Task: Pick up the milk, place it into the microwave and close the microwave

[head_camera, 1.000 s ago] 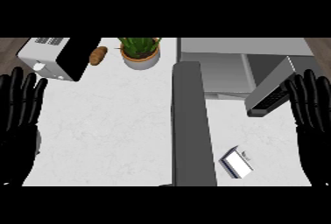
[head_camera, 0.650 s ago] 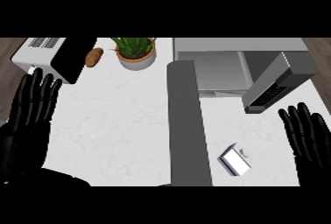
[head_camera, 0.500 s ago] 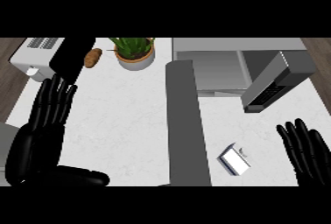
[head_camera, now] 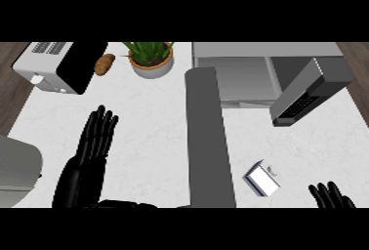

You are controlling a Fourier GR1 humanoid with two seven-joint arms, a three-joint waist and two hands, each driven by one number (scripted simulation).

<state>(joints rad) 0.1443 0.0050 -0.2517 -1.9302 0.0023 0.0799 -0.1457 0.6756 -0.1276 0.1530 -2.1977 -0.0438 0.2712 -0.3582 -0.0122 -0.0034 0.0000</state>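
On the counter, right of the microwave's open door, the milk lies on its side, untouched. Beyond it, at the counter's back right, stands the microwave, its door swung open. Right hand: only the fingertips show, at the view's lower edge, just right of the milk and apart from it; fingers straight and spread, holding nothing. Left hand: left of the door, well apart from the milk, fingers straight and together, empty. Progress, as judged: nothing is done yet; grasping, placing inside and closing the door all remain. Surroundings left of the door: toaster, bread roll and potted plant along the back. The open door stands left of milk and cavity and may crowd the carry; it bars the left hand's path.
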